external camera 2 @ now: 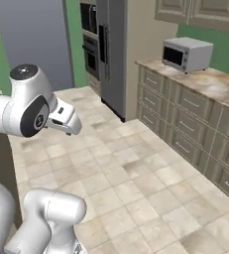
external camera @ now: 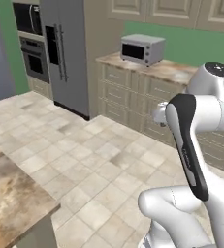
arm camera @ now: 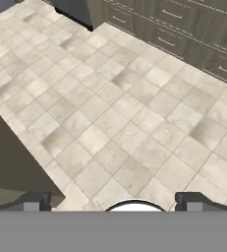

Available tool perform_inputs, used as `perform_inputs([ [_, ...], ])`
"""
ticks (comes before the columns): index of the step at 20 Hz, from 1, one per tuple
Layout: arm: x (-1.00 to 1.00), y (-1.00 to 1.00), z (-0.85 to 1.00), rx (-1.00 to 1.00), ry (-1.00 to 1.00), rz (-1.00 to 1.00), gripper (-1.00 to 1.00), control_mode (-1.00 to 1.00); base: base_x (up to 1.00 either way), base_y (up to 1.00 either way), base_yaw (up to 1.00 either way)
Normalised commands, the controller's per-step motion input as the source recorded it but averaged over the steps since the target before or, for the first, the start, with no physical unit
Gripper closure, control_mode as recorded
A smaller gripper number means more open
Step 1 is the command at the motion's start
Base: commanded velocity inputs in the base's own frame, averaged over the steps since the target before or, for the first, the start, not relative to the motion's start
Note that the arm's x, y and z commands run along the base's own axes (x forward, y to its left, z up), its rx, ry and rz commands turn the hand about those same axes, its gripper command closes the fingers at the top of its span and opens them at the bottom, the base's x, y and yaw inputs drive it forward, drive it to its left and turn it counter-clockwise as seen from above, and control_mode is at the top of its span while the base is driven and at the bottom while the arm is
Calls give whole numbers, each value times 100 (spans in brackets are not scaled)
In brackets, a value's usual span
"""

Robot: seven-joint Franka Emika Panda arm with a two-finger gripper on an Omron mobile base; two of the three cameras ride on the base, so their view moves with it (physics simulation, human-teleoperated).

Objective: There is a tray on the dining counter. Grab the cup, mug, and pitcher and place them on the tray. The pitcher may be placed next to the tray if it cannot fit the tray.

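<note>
A corner of the beige-brown marbled dining counter lies at the lower left of the left base view. Its dark side panel runs along the left of the hand view. My gripper is open, its two dark fingertips standing far apart with nothing between them. It points down at bare tiled floor. My arm is folded high above the base, with the hand held over the floor beside the counter. The tray, cup, mug and pitcher are out of view.
Across the floor stands a marbled counter with cream drawers, with a silver toaster oven on it. A grey fridge and a wall oven stand to its left. Open floor lies between the two counters.
</note>
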Motion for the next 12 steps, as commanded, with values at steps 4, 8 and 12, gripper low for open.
perform_inputs([
  [4, 0, 0, 0, 0, 0, 0, -100, 100, 94, -46, 46],
  [8, 0, 0, 0, 0, 0, 0, -100, 100, 99, -46, 43],
  [12, 0, 0, 0, 0, 0, 0, -100, 100, 98, -45, 41],
])
